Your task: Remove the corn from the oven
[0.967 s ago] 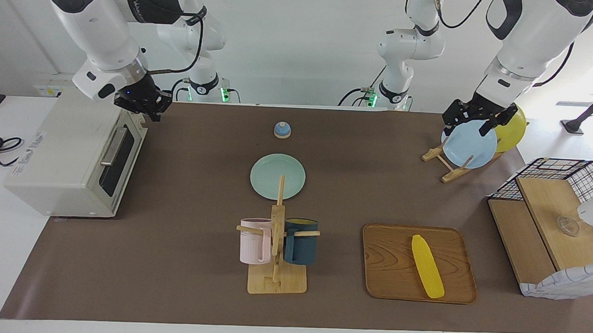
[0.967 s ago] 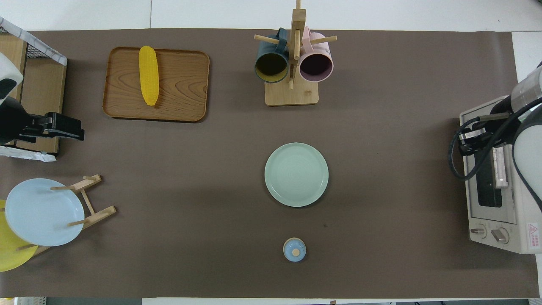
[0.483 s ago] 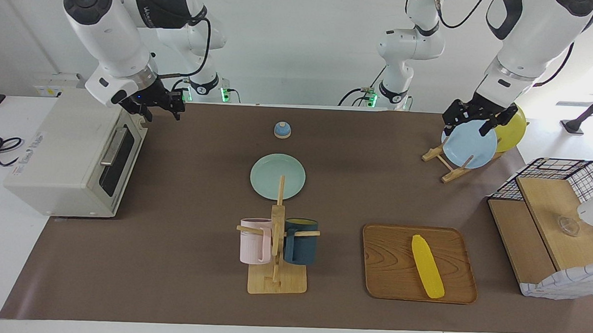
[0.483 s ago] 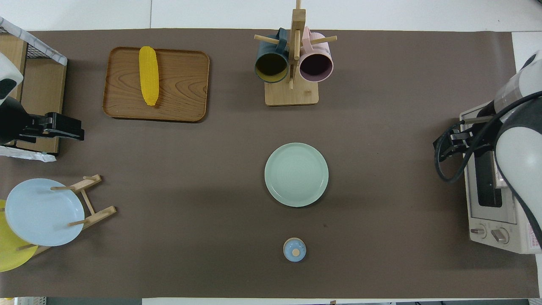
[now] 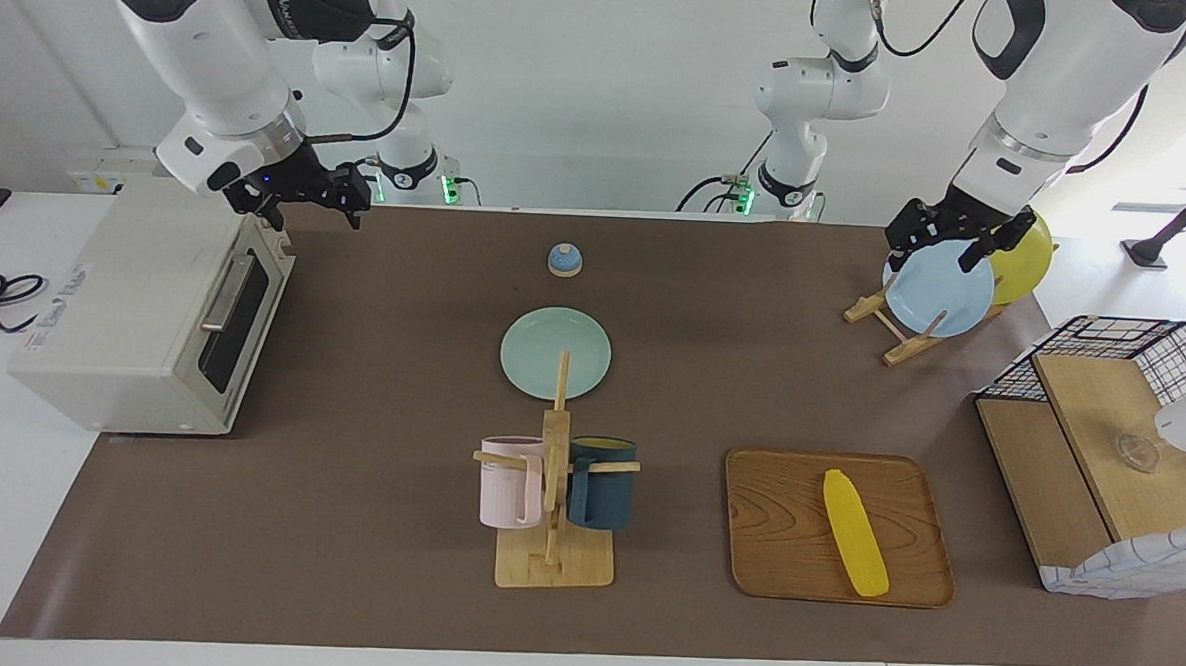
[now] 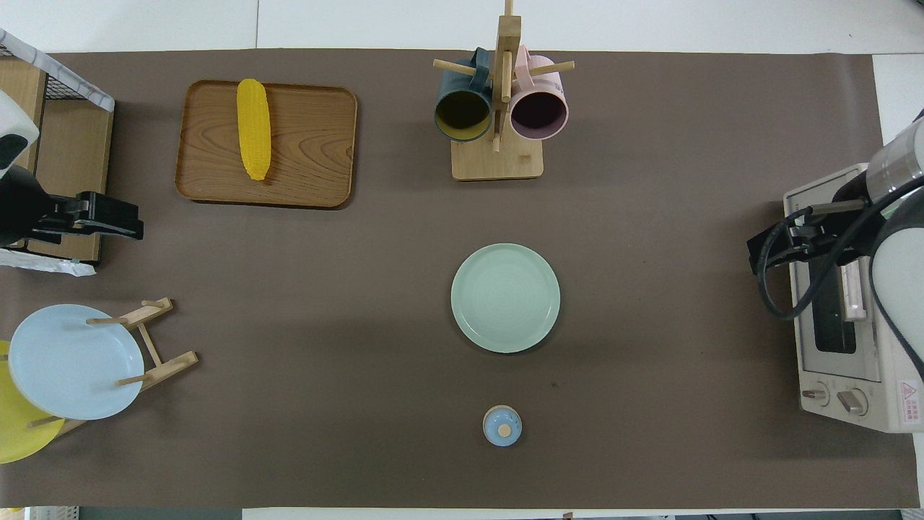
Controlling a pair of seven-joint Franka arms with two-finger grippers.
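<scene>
My right gripper [image 5: 303,203] hangs in the air over the oven's [image 5: 144,303] top front corner, at the right arm's end of the table; fingers look spread w/ nothing between them, touching nothing. Oven door is shut, bar handle [image 5: 222,292] untouched. My left gripper [image 5: 942,243] waits high in the air beside the blue plate's wooden rack [image 5: 889,326], fingers apart, touching nothing. Corn [image 5: 855,533] isn't in the oven: it lies flat on the wooden tray [image 5: 775,521], toward the left arm's end, farther from me than the plate rack, beside the mug stand [image 5: 553,511]. Overhead view shows what the facing view doesn't: oven's two knobs [image 6: 834,397] and its window from above, plus inside the mugs [image 6: 502,112]. There my right gripper [image 6: 776,242] is mostly hidden by cable and arm, and my left gripper [image 6: 115,220] shows only as a dark bar. Green plate [image 6: 505,297] and small blue lid [image 6: 502,426] sit mid-table, nearer me than the mugs.
</scene>
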